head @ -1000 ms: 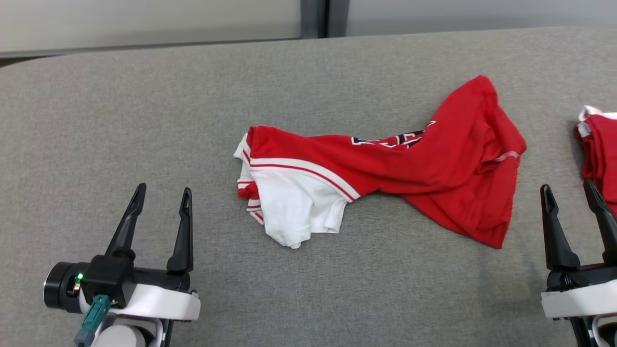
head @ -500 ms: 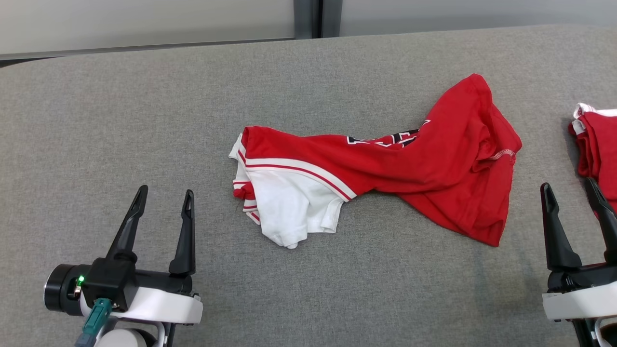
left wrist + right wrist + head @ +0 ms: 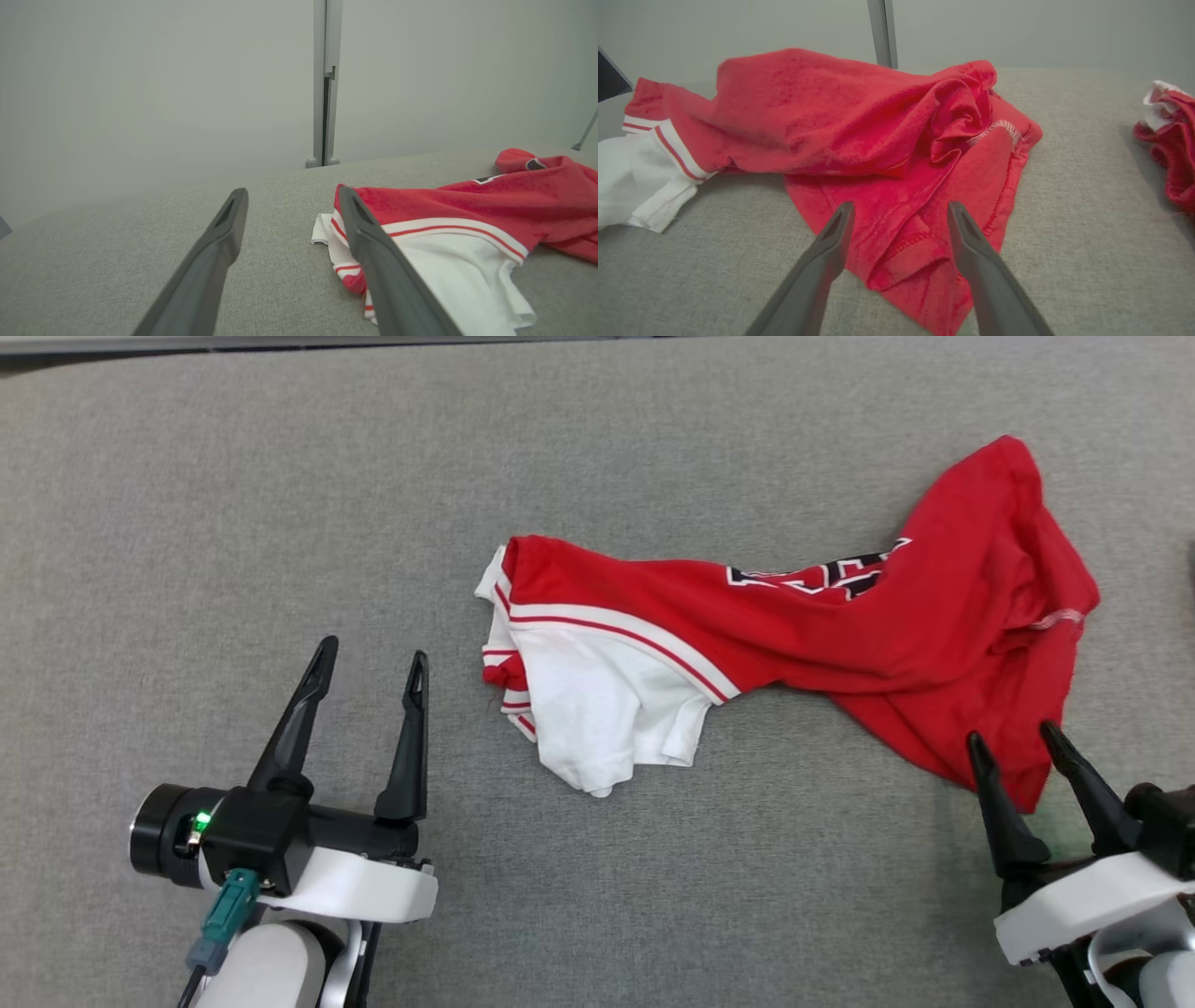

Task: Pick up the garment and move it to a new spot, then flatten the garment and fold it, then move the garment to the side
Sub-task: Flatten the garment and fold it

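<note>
Left tool point(image 3: 373, 649) at the near left, fingers spread wide, nothing between them. It sits over bare tabletop point(image 3: 280, 476), near the garment's white end but apart from it. In the left wrist view the same tool point(image 3: 292, 191) points along the grey fabric, with the white end just past its right finger.

Right tool point(image 3: 1011, 732) at the near right, also spread wide and holding nothing. Its tips are at the near red hem corner of the garment point(image 3: 794, 635). In the right wrist view the tool point(image 3: 900, 205) straddles that folded hem corner, with red cloth lying between and under the fingers. Can't tell whether the tips touch the cloth.

The garment lies mid-tabletop, crumpled and twisted, running from left to far right. The left end is white with red-and-white stripe trim, bunched and partly folded under. The middle is a narrow red twist with dark-and-white lettering half hidden in a fold. The right end is a wide red body, creased, with a stitched hem showing, and its corner reaches farthest back.

A second red-and-white bundle point(image 3: 1169, 140) sits further right on the tabletop, well apart from the garment point(image 3: 822, 121).

Beyond the far edge is a plain grey wall with a vertical post point(image 3: 325, 93).
</note>
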